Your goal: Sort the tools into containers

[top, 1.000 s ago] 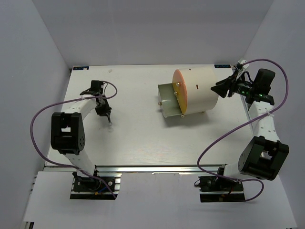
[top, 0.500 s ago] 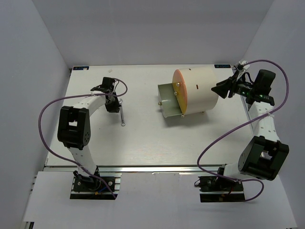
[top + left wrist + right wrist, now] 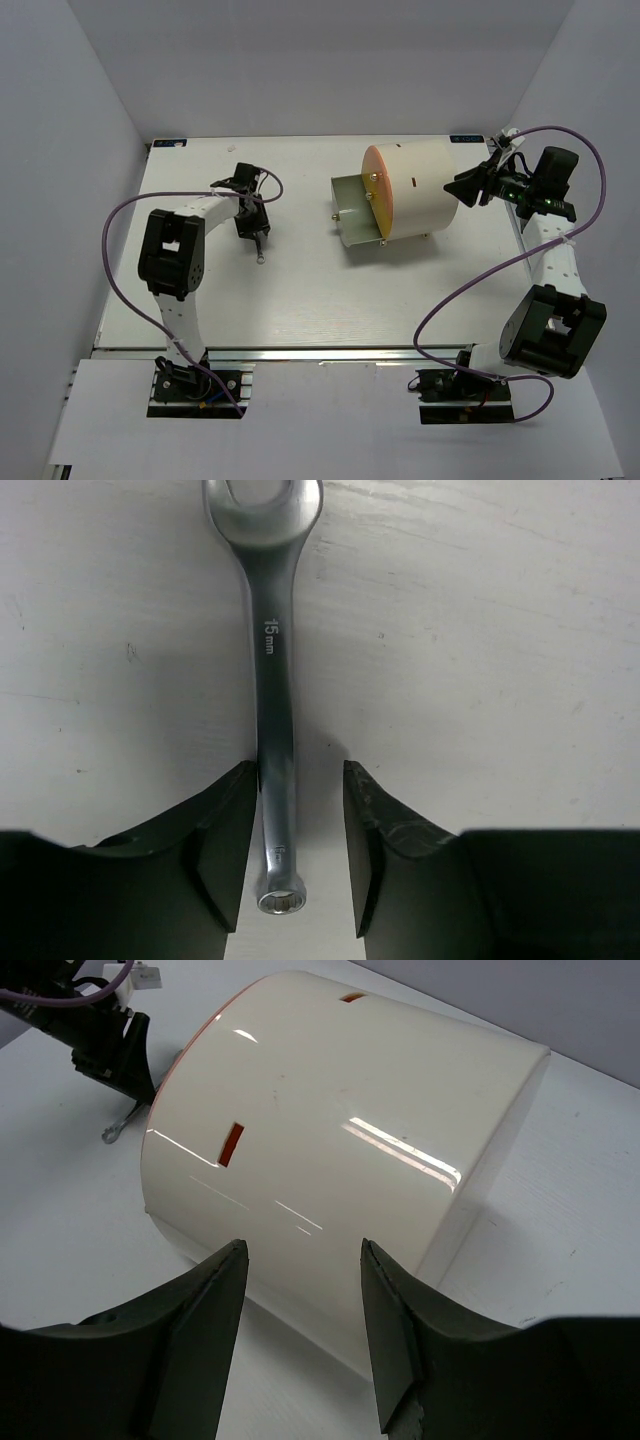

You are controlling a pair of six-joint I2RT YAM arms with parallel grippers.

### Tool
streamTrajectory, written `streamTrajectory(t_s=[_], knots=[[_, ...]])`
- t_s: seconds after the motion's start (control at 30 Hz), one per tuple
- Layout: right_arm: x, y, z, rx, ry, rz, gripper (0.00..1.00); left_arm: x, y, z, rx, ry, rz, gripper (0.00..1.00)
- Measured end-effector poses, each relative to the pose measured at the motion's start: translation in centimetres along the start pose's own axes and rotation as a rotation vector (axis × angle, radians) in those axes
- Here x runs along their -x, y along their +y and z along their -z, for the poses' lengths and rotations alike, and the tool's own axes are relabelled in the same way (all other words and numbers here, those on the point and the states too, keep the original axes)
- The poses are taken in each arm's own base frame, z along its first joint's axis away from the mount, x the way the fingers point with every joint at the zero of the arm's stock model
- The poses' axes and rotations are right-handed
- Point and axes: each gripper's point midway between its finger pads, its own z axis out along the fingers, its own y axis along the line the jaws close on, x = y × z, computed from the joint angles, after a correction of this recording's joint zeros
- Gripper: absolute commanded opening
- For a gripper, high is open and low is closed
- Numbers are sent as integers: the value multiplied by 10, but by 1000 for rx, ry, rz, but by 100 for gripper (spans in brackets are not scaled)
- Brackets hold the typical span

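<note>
A small silver wrench (image 3: 274, 670) lies flat on the white table (image 3: 480, 630), its ring end between the fingers of my left gripper (image 3: 298, 772). The jaws stand open: the left finger (image 3: 225, 820) is right beside the shaft, and a gap separates the shaft from the right finger. From above, this gripper (image 3: 257, 236) is left of the white drum (image 3: 420, 188), with the wrench (image 3: 260, 254) poking out below it. A pale grey-green drawer (image 3: 348, 208) sticks out of the drum's orange face (image 3: 376, 195). My right gripper (image 3: 302, 1246) is open and holds nothing, just right of the drum (image 3: 330, 1130).
Brass knobs (image 3: 385, 241) show on the orange face and on the drawer's front. White walls close in the table at the back and sides. Purple cables (image 3: 115, 215) loop from both arms. The left arm (image 3: 100, 1030) shows past the drum in the right wrist view.
My left gripper has moved right across the table toward the drum, taking the wrench along. Its jaws have since spread apart off the wrench. The right arm has not moved.
</note>
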Motion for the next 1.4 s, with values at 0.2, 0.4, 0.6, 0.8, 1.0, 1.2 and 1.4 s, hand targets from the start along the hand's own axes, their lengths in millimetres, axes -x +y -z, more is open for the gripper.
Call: streamTrajectory(t_s=[0.2, 0.4, 0.6, 0.8, 1.0, 1.2, 1.4], knots=[[0, 0, 0, -1, 0, 2, 55, 19, -2, -12, 54, -14, -14, 45], [0, -3, 2, -11, -1, 1, 55, 31, 0, -19, 90, -27, -41, 36], [0, -7, 6, -23, -3, -2, 55, 28, 2, -19, 96, -45, -56, 46], [2, -7, 5, -24, -9, 1, 55, 24, -1, -19, 127, -66, -88, 45], [3, -7, 5, -24, -14, -1, 55, 23, -4, -20, 155, -77, -101, 35], [3, -10, 8, -33, -16, -3, 55, 20, -5, -23, 161, -84, -100, 12], [3, -11, 9, -36, -16, -3, 55, 20, -5, -23, 152, -95, -96, 0]])
